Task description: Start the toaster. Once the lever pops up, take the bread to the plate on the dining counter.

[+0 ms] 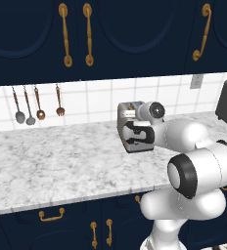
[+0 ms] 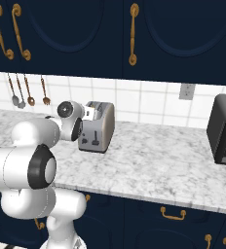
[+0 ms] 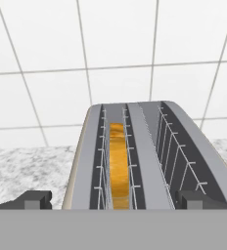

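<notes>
The tool (image 3: pixel 113 200) hangs wide open and empty just above the toaster (image 3: pixel 145 156); bread (image 3: pixel 118 166) sits in its left slot.

The marbled desk (image 1: pixel 52 161) lies bare to the left of the toaster (image 2: pixel 99 125) and again on its right, as far as the dark grey boxy appliance (image 2: pixel 224 129), so both flanks give passage. Behind the toaster the white tiled wall (image 3: pixel 115 58) closes the way, with navy upper cabinets (image 2: pixel 85 34) overhead. The claw (image 3: pixel 113 200), jaws spread wide, hangs over the toaster's near end, where the bread (image 3: pixel 118 163) fills one slot.
</notes>
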